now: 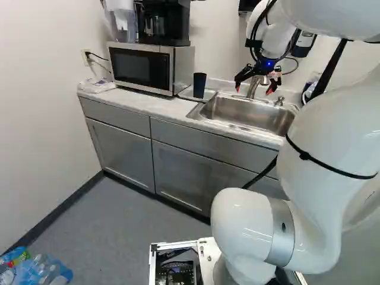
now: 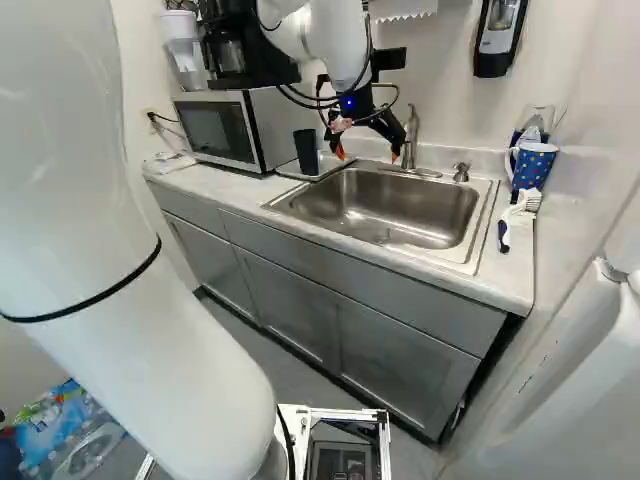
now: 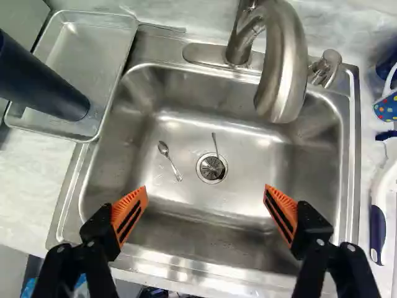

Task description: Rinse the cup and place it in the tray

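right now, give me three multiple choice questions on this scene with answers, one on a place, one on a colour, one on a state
1. Where is the dark cup?
A) in the sink
B) on the tray
C) on the microwave

2. What is the main colour of the spotted mug?
A) red
B) green
C) blue

3. What state is the tool in?
A) open
B) shut on the cup
C) shut on nothing

1: B, the wrist view shows the cup's base on the tray.
2: C, the right base view shows a blue body under the spots.
3: A, its fingers stand wide apart with nothing gripped.
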Robot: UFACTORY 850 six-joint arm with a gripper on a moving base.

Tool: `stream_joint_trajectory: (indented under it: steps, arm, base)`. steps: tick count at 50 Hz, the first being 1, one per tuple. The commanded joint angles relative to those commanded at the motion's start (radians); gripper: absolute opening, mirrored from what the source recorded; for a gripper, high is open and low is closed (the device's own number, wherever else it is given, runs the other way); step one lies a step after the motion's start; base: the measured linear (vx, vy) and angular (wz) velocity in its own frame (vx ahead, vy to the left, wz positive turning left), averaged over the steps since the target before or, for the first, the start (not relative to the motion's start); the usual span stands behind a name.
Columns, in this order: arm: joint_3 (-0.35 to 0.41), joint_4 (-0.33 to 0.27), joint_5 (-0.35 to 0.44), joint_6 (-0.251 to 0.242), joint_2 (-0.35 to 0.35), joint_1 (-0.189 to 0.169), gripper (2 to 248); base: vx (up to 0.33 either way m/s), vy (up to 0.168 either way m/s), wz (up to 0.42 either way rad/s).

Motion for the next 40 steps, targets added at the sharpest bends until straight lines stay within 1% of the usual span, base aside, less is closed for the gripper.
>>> stream_joint_trajectory:
  steps: [40]
  arm:
    - [0.000,0.000,0.000,0.000,0.000,0.000,247]
  base:
    - [0.000,0.000,0.000]
